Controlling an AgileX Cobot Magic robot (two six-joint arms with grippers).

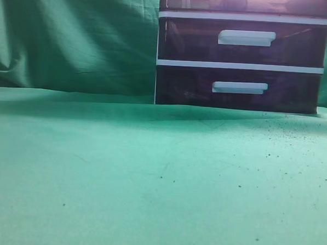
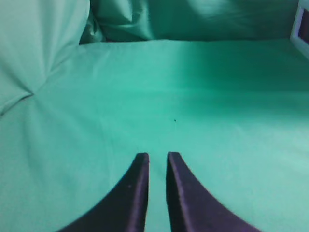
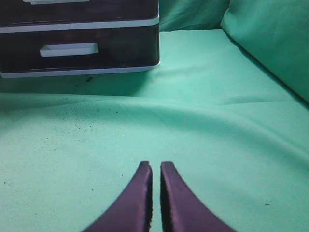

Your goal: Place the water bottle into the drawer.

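No water bottle is seen, so its handling cannot be judged. The drawer (image 1: pixel 246 3) sits upper right. The left gripper (image 2: pixel 158 162) and right gripper (image 3: pixel 156 169) are nearly closed, empty.

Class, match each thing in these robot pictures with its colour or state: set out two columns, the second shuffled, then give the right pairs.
Things
1. cloth
2. top drawer
3. handle
4. left gripper

Colour or state
A. white
B. nearly shut, holding nothing
C. green
D. reddish, translucent

Pairs: 1-C, 2-D, 3-A, 4-B
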